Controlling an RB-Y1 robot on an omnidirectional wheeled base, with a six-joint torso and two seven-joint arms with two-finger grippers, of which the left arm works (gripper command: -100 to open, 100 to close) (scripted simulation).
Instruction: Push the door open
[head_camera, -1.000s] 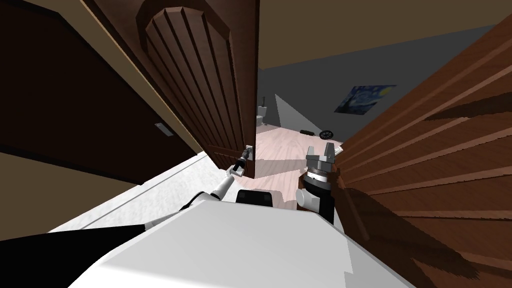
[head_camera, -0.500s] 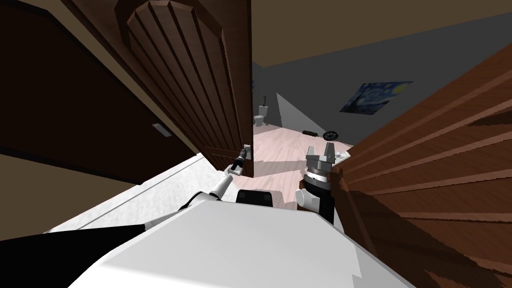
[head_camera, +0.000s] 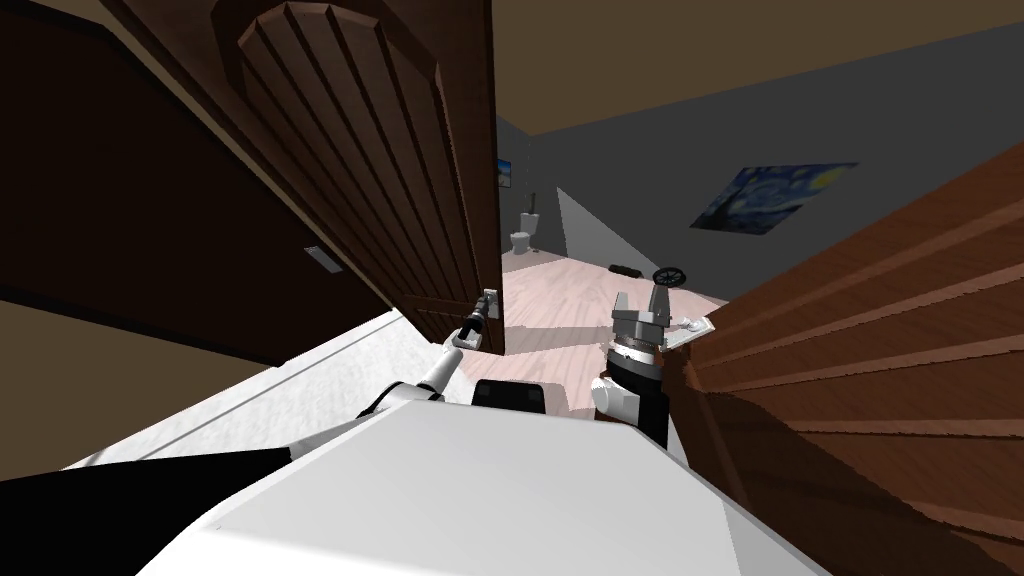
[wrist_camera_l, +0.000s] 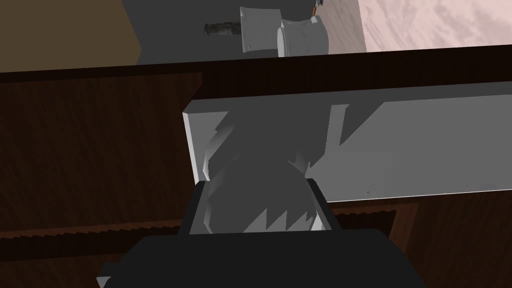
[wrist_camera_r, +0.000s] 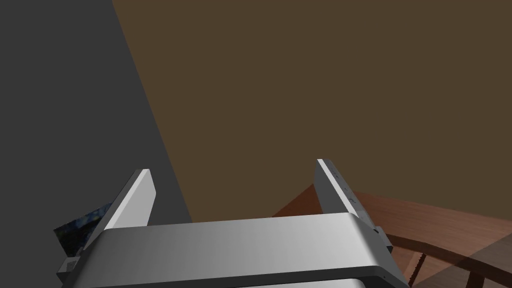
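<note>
The left gripper (wrist_camera_l: 257, 162) is resting against the grey plate (wrist_camera_l: 425, 145) at the free edge of the dark brown door (head_camera: 380, 180), which is standing ajar; whether that gripper is open cannot be told. Judging by this, pushing square to the door at that edge is offering the best leverage. The right gripper (wrist_camera_r: 235, 200) is hanging wide open and empty to the right of the door.

Door (head_camera: 380, 170): dark brown, wood grain, vertical ribbed panel. Its plate (wrist_camera_l: 400, 145): plain light grey. Second door (head_camera: 880, 380), right side: warmer reddish brown, banded. Floor (head_camera: 570, 300) beyond: pale pink, faint marbling. Wall (head_camera: 640, 190): dark grey. Painting (head_camera: 775, 197): deep blue, yellow swirls. Toilet (head_camera: 522, 235): white.
</note>
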